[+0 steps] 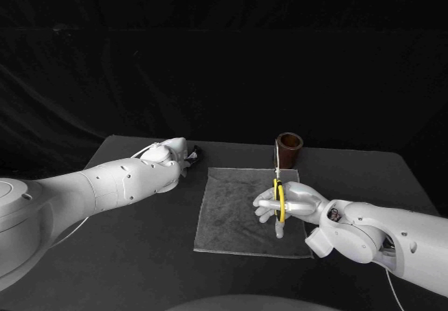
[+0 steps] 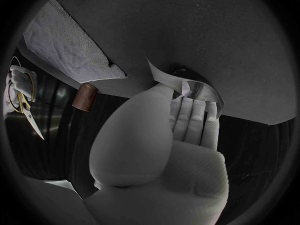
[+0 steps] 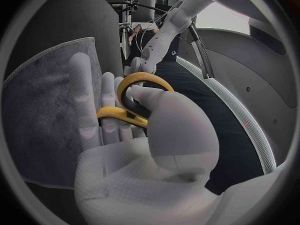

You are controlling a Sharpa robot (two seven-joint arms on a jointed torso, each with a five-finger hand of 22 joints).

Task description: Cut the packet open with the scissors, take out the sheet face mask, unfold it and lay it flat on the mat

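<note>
My right hand (image 1: 291,203) hovers over the grey mat (image 1: 234,217) and grips the yellow-handled scissors (image 1: 278,193), blades pointing toward the table's far side. In the right wrist view the yellow handles (image 3: 139,85) wrap round the fingers of that hand (image 3: 156,135), with the mat (image 3: 44,105) beneath. My left hand (image 1: 166,157) sits at the far left of the table, fingers closed on the silvery packet (image 1: 193,154). In the left wrist view the packet (image 2: 199,89) lies at the fingertips (image 2: 190,116), and the scissors (image 2: 31,117) are seen across the mat (image 2: 62,45).
A brown cylindrical holder (image 1: 289,152) stands upright at the mat's far edge, just beyond the scissor tips; it also appears as the brown holder (image 2: 83,97) in the left wrist view. The black table (image 1: 373,175) stretches on both sides of the mat.
</note>
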